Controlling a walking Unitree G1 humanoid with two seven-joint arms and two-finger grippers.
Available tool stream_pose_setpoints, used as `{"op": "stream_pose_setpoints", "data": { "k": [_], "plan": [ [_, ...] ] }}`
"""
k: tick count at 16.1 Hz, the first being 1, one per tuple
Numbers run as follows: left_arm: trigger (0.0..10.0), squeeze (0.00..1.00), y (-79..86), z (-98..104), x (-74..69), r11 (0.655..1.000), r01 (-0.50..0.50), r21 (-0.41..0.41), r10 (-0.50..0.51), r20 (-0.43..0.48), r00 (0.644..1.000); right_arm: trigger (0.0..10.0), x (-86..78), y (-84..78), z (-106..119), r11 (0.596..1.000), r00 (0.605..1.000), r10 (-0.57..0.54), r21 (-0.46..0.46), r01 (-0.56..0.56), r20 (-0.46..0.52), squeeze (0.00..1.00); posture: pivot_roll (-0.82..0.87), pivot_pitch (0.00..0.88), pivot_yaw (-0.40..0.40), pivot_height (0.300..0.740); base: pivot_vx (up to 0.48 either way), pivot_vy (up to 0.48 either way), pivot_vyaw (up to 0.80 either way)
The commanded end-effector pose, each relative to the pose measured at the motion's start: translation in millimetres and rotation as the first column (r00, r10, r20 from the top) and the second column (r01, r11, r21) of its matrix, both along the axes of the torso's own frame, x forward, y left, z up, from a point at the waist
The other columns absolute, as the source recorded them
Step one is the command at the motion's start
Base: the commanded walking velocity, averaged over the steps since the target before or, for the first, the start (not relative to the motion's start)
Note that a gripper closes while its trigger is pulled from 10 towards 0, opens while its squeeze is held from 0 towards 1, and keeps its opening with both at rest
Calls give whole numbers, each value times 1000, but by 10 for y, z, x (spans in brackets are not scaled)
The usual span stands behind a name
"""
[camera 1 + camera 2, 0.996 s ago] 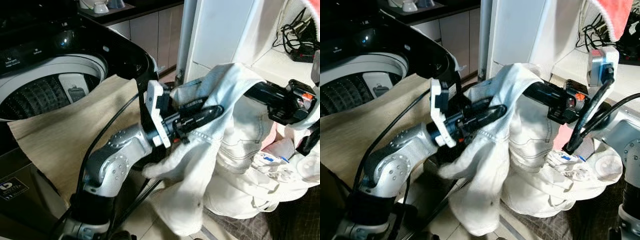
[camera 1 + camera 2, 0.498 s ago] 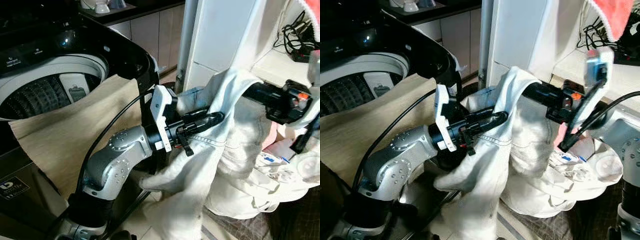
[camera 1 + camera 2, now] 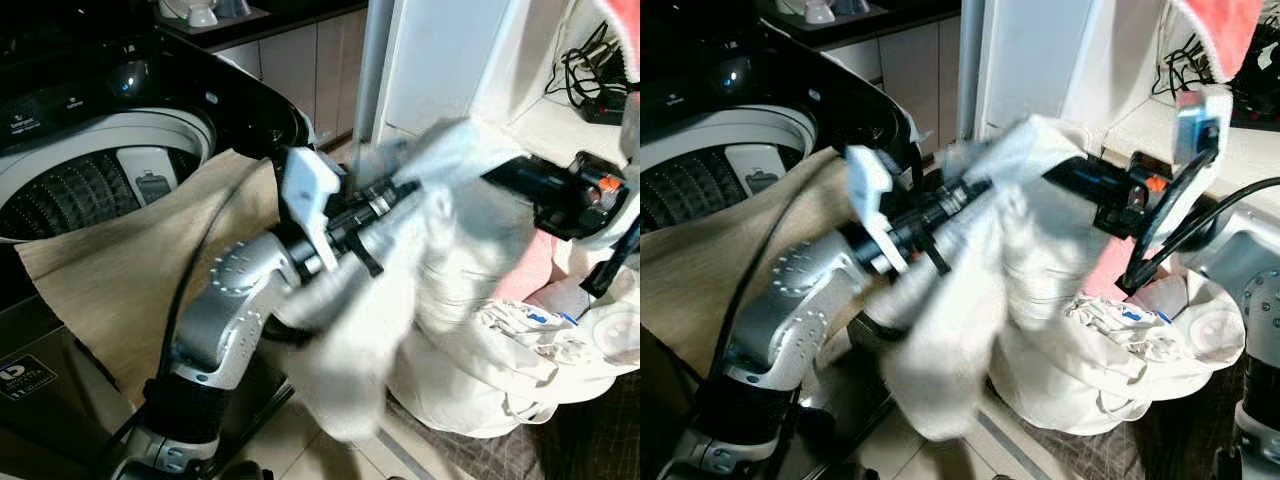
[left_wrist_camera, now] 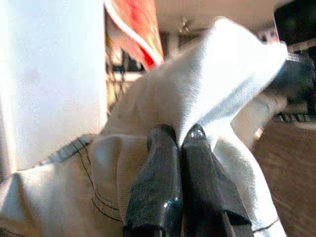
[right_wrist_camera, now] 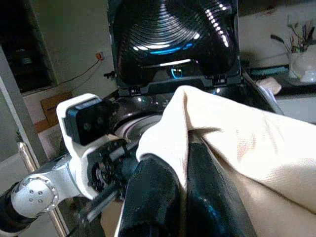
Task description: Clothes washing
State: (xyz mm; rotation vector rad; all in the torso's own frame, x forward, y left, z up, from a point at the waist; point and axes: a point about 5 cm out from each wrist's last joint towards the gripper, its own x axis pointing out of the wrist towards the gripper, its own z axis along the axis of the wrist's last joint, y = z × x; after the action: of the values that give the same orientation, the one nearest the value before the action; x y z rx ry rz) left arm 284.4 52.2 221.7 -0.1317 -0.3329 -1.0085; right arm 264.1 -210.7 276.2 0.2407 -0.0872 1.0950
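A white garment [image 3: 440,240] with stitched seams hangs between my two grippers, blurred by motion, to the right of the open top-loading washing machine [image 3: 80,195]. My left gripper [image 3: 405,188] is shut on a fold of it; in the left wrist view the black fingers [image 4: 158,182] press together on the white fabric [image 4: 222,89]. From the right, my right gripper [image 3: 495,172] is shut on the garment's upper part. In the right wrist view the cloth [image 5: 237,143] drapes over its fingers [image 5: 153,197]. The garment's lower end hangs above the floor.
A beige cloth [image 3: 130,270] lies over the washer's front rim. A white cloth bag of laundry [image 3: 520,350] sits low on the right. A white cabinet [image 3: 440,50] stands behind, with cables [image 3: 590,70] on a shelf and a red cloth [image 3: 1220,20] above.
My left gripper has turned, nearly in place, with the garment in it. The garment's hanging end has lifted and is blurred. The right gripper has stayed about where it was.
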Motion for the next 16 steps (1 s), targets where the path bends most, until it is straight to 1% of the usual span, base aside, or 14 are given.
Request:
{"op": "stream_pose_setpoints", "data": {
  "k": [1,2,4,5,7,8,9,10,11,12,13,14,15,16],
  "plan": [
    [0,0,178,82,29,994,-90,-57,93,46,995,0,-44,-42,127,1000,998,-13,8,12,68,0,-133,0,-7,740,0,0,0],
    [0,0,330,143,52,981,-167,-97,175,82,981,0,-40,-58,120,1000,997,-25,7,24,67,0,-131,0,-8,740,0,0,0],
    [0,0,462,213,94,959,-243,-143,259,106,960,0,-37,-64,120,1000,997,-30,8,30,69,0,-128,0,-9,740,0,0,0],
    [0,0,533,268,123,943,-283,-173,306,129,943,0,-34,-57,123,1000,997,-30,12,29,71,0,-127,0,-10,740,0,0,0],
    [0,0,561,315,139,934,-299,-196,330,147,932,0,-28,-46,122,999,997,-30,13,29,73,0,-127,0,-10,740,0,0,0],
    [0,0,565,359,147,926,-309,-217,347,164,923,0,-8,-46,121,998,995,-56,-2,56,83,0,-129,0,-10,740,0,0,0],
    [0,0,561,376,149,924,-311,-223,351,170,921,2588,9,-52,114,997,994,-77,-11,78,80,0,-129,0,-10,740,0,0,0],
    [0,0,556,386,153,923,-311,-226,353,174,919,2588,23,-57,109,996,993,-91,-17,93,76,0,-129,0,-11,740,0,0,0],
    [0,0,577,468,210,917,-335,-216,378,199,904,10000,29,-56,115,996,995,-91,6,91,46,1000,-127,0,-12,740,0,0,0],
    [0,0,594,504,236,914,-348,-208,390,212,896,10000,17,-48,124,997,996,-75,18,75,39,1000,-127,0,-12,740,0,0,0],
    [0,0,703,628,363,898,-401,-178,436,244,867,10000,-10,-11,127,998,997,-63,-7,64,45,1000,-120,0,-8,740,0,0,0],
    [0,0,763,693,419,889,-426,-165,456,262,850,10000,-15,2,120,997,997,-68,-27,69,47,1000,-120,0,-8,740,0,0,0],
    [0,0,861,809,506,874,-464,-146,487,294,823,10000,-42,37,117,997,997,-54,-51,57,52,0,-118,0,-2,740,0,0,0],
    [0,0,958,918,587,846,-524,-100,522,354,776,10000,-63,76,116,997,996,-44,-65,49,71,0,-121,0,1,740,0,0,0]
  ]
}}
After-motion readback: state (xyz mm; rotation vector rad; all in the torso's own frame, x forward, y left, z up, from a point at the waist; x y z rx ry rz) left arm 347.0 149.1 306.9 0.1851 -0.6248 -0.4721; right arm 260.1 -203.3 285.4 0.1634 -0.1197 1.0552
